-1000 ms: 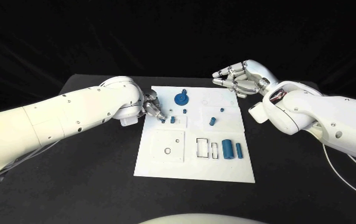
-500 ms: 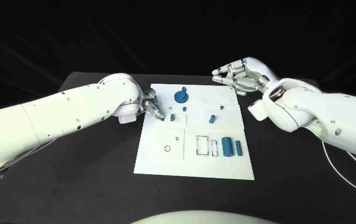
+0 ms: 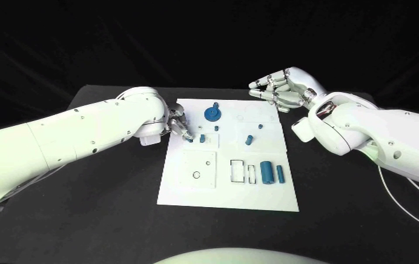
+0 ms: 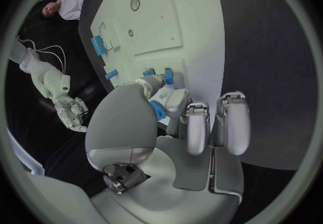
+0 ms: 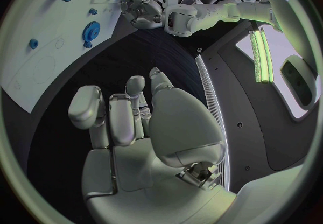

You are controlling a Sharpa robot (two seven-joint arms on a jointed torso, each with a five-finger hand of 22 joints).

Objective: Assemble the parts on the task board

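Left hand pinches a part at the board's edge

Fingers of the left hand (image 3: pixel 178 125) hold a small blue part (image 4: pixel 158 111) over the left side of the task board (image 3: pixel 197 191), beside a blue peg (image 3: pixel 203 138). Right hand (image 3: pixel 281 92) hovers beyond the board's far right corner, fingers curled in on nothing. Blue gear (image 3: pixel 212 115) sits near the far edge.

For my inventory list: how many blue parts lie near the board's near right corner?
2: a thick cylinder beside the outlined slots, and a thinner cylinder to its right. None seem hidden there.
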